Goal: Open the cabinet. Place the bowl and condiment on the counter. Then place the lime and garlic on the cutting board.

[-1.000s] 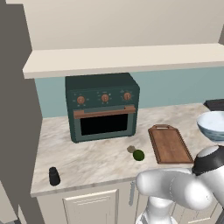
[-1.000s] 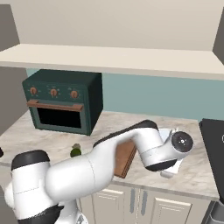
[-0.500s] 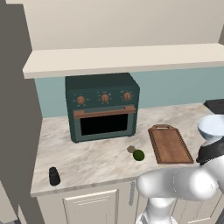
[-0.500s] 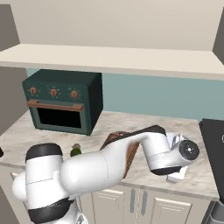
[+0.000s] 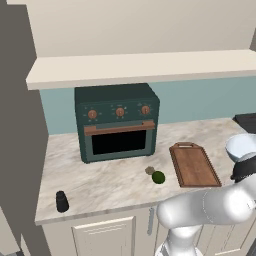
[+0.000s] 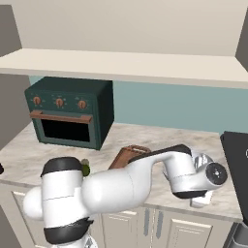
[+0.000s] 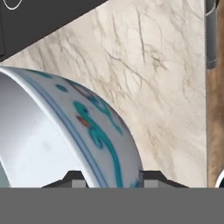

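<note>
Your gripper (image 7: 109, 177) is grasping the bowl (image 7: 65, 131) by its rim, one finger inside and one outside, above the counter (image 5: 115, 180) just right of the cutting board (image 5: 194, 165). Lime (image 5: 158, 177) and garlic (image 5: 149, 170) lie just left of the board; the shaker (image 5: 62, 201) stands well left.

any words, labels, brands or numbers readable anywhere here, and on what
None can be read.
toaster oven: three orange knobs, with no legible marks around them.
bowl: blue and orange painted pattern, no lettering.
condiment: plain black, no label showing.
cutting board: bare wood.
</note>
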Robot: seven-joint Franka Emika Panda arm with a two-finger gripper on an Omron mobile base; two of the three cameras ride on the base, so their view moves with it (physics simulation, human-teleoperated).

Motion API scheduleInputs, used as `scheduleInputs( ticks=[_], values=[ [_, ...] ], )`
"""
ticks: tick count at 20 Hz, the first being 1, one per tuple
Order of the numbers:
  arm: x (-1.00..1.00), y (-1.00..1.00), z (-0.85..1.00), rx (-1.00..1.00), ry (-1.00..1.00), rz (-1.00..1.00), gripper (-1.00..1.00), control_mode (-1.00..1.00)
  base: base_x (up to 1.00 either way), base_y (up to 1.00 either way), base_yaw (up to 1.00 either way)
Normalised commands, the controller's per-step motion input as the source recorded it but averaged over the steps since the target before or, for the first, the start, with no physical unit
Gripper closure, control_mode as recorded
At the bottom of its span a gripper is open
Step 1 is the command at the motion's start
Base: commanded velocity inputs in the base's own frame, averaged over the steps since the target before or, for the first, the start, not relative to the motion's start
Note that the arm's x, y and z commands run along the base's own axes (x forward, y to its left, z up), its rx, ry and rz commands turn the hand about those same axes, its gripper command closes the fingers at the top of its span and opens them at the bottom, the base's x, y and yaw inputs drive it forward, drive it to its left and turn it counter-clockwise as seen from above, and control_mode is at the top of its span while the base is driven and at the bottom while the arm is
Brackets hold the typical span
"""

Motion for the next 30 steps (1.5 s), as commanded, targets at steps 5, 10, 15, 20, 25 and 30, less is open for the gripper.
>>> scheduleInputs(
  ticks=[5, 10, 15, 20, 25, 30],
  values=[
    [0.09, -0.13, -0.24, 0.0, 0.0, 0.03, 1.0, -1.0, 0.0, 0.0, 0.0],
    [0.09, -0.07, -0.24, 0.0, 0.0, 0.02, 1.0, -1.0, 0.0, 0.0, 0.0],
    [0.04, -0.02, -0.22, 0.0, 0.0, 0.01, 1.0, -1.0, 0.0, 0.0, 0.0],
    [0.07, 0.0, -0.23, 0.0, 0.0, 0.01, 1.0, -1.0, 0.0, 0.0, 0.0],
    [0.09, 0.0, -0.15, 0.0, 0.0, 0.0, -1.0, -1.0, 0.0, 0.0, 0.0],
    [0.11, 0.05, -0.11, 0.0, 0.0, 0.0, -1.0, -1.0, 0.0, 0.0, 0.0]
  ],
)
